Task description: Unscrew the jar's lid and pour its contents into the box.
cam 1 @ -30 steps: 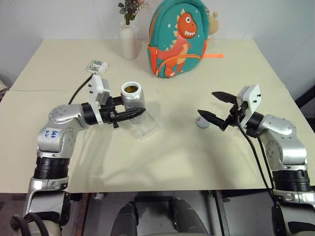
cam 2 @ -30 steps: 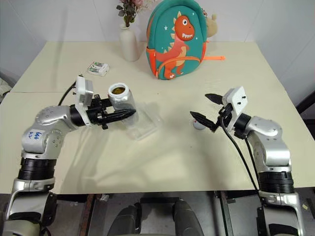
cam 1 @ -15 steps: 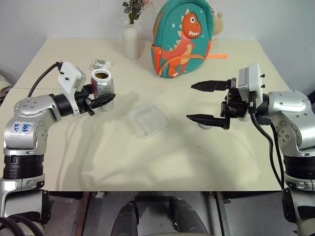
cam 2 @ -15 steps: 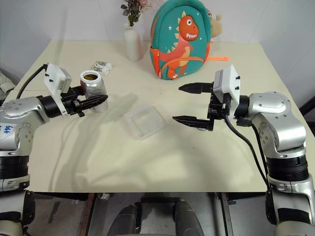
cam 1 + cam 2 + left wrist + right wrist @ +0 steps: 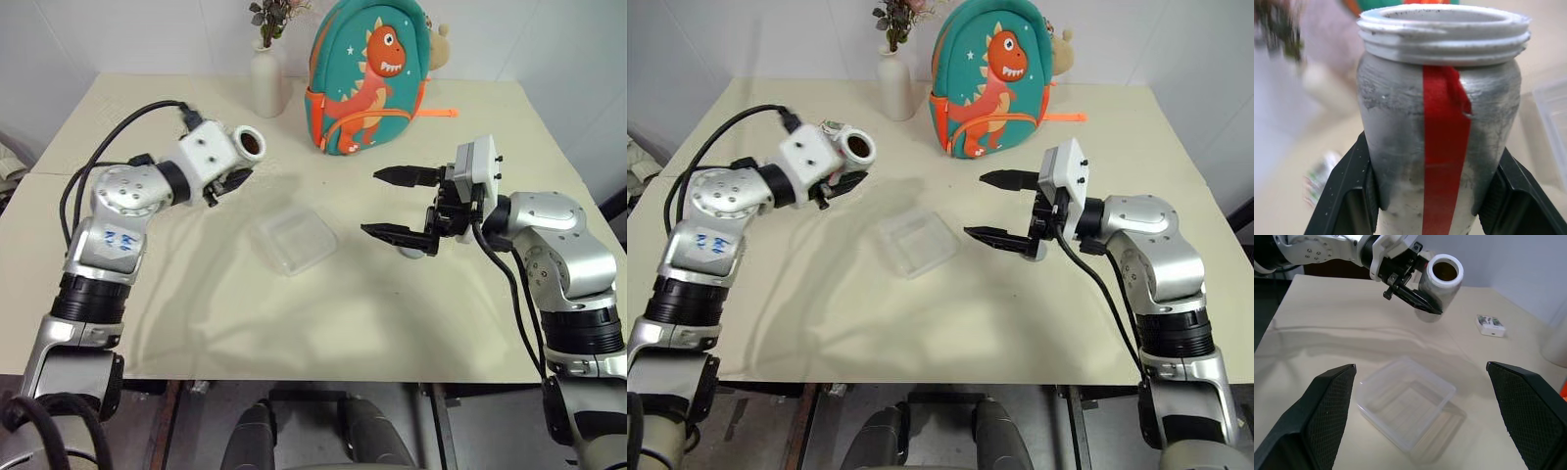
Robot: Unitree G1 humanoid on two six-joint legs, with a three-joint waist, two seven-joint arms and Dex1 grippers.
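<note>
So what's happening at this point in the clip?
The left gripper is shut on the open jar, held above the table and tipped so its mouth faces sideways, off to one side of the clear box rather than over it. The box looks empty. The right gripper hovers open near the box, holding nothing, with the lid lying on the table just beneath it. Pouring hasn't reached the box yet.

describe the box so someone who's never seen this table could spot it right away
Start at the dinosaur backpack at the table's far edge and come toward the near edge, to the middle. The box lies there between the two grippers, a shallow square tray. Unlike everything nearby, it is see-through plastic.
</note>
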